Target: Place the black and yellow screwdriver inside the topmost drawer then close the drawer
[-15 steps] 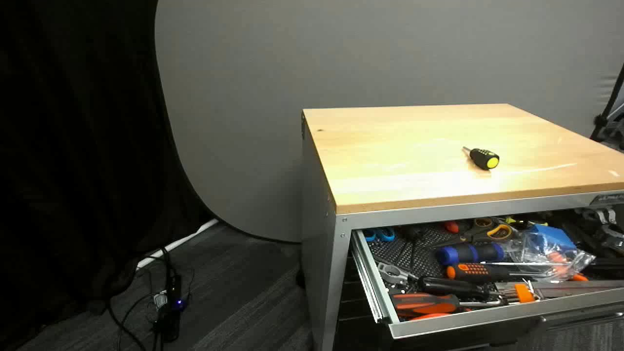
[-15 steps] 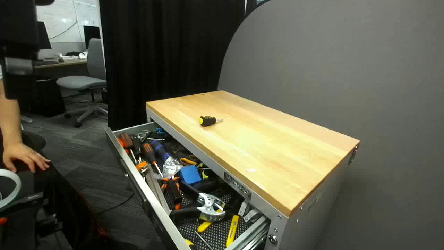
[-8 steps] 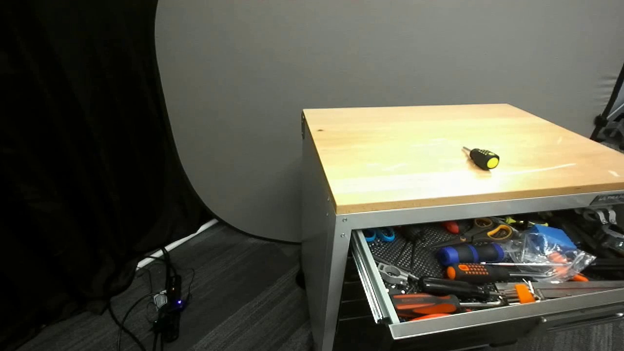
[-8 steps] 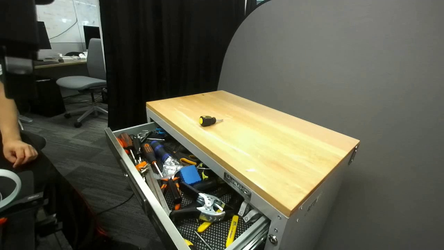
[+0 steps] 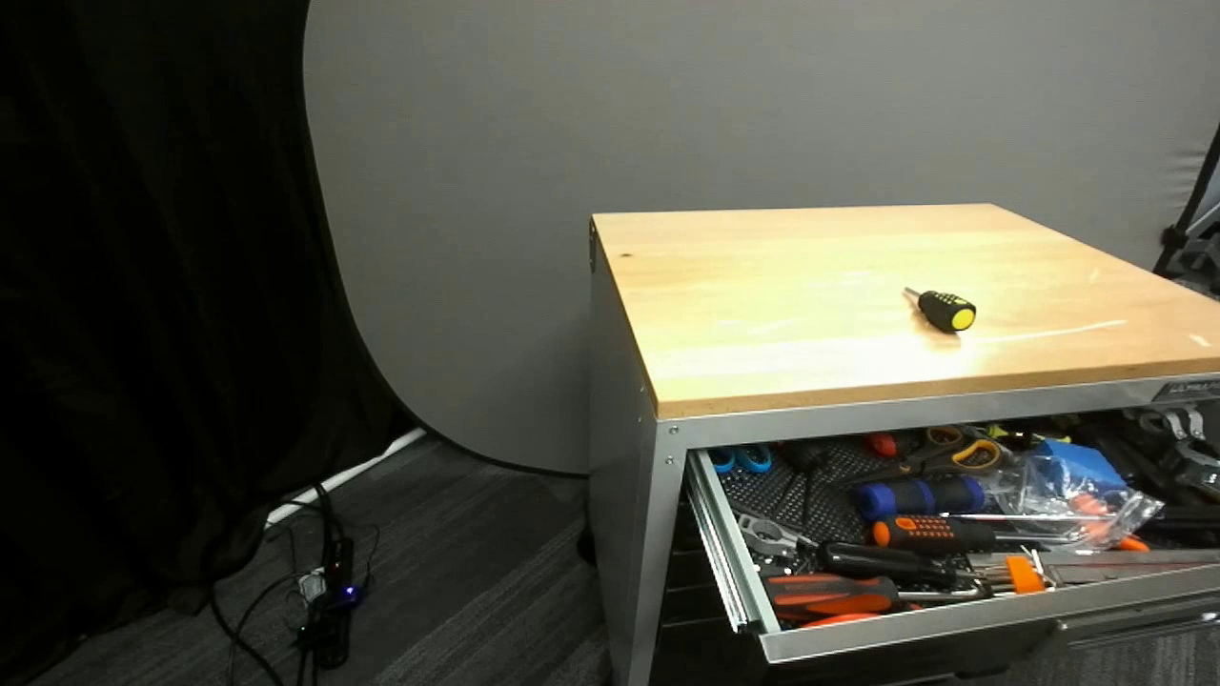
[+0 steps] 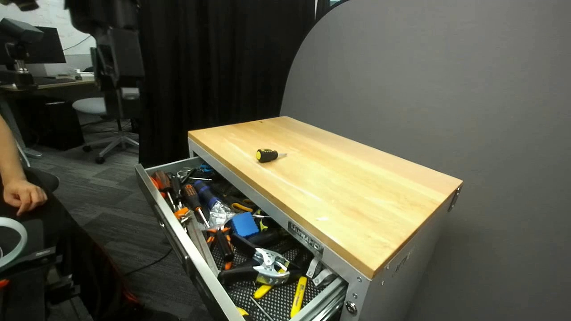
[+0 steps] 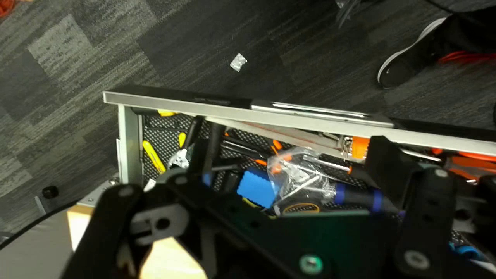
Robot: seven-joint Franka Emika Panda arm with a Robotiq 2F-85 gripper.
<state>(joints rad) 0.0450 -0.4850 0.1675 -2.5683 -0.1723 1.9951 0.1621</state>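
The black and yellow screwdriver [image 5: 948, 312] lies on the wooden cabinet top; it also shows in an exterior view [image 6: 267, 155]. Its yellow end faces the drawer side. It is out of view in the wrist view. The topmost drawer [image 5: 915, 627] is pulled out and full of tools; its front edge also shows in the wrist view [image 7: 217, 112]. My gripper [image 7: 296, 155] is open, with nothing between its wide-apart fingers, high above the drawer. In an exterior view, the dark arm end [image 6: 122, 55] hangs at upper left, away from the screwdriver.
The wooden top [image 6: 348, 196] is level above the drawer. The drawer holds a blue block [image 7: 256, 188], a blue-banded handle [image 7: 357, 197] and a metal clamp [image 6: 270, 265]. A person's hand [image 6: 24, 196] rests at the left; a shoe [image 7: 410, 58] shows on the floor.
The dark arm end has moved right in an exterior view, from the left edge towards the cabinet. The person's hand has drawn back slightly. The screwdriver and drawer have not moved.
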